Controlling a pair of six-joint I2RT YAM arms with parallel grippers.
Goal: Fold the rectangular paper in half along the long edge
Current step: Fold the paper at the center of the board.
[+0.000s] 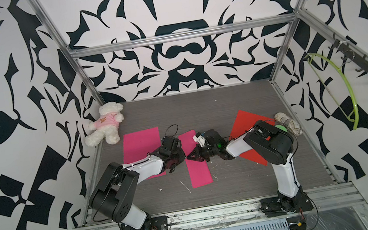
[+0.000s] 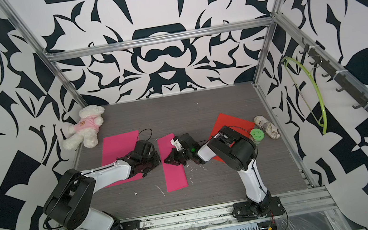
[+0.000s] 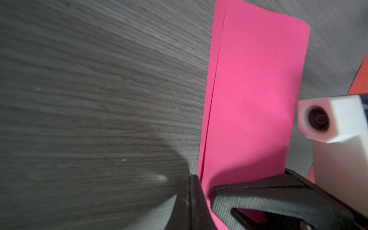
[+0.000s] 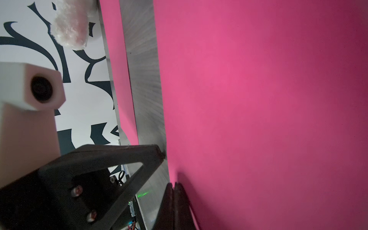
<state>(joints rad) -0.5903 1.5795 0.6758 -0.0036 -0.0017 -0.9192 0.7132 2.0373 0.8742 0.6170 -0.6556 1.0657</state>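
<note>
The paper (image 1: 199, 173) lies mid-table as a narrow pink strip. It is well apart from the bear (image 1: 105, 123), beyond the flat pink sheet (image 1: 140, 145) that lies near the bear. It looks folded over lengthwise, so I judge the step in hand to be aligning and flattening, not lifting. The left gripper (image 3: 192, 183) has its fingers pressed together, with the tip at the strip's open long edge. The right gripper (image 4: 173, 187) is likewise pressed together at that same edge. Whether either nips a layer I cannot tell. The next move calls for firm pressure run along the fold. Only the left wrist view shows two layers slightly offset and a rounded, uncreased fold. The top views show just a flat strip, yet they alone place it well apart from the bear.
</note>
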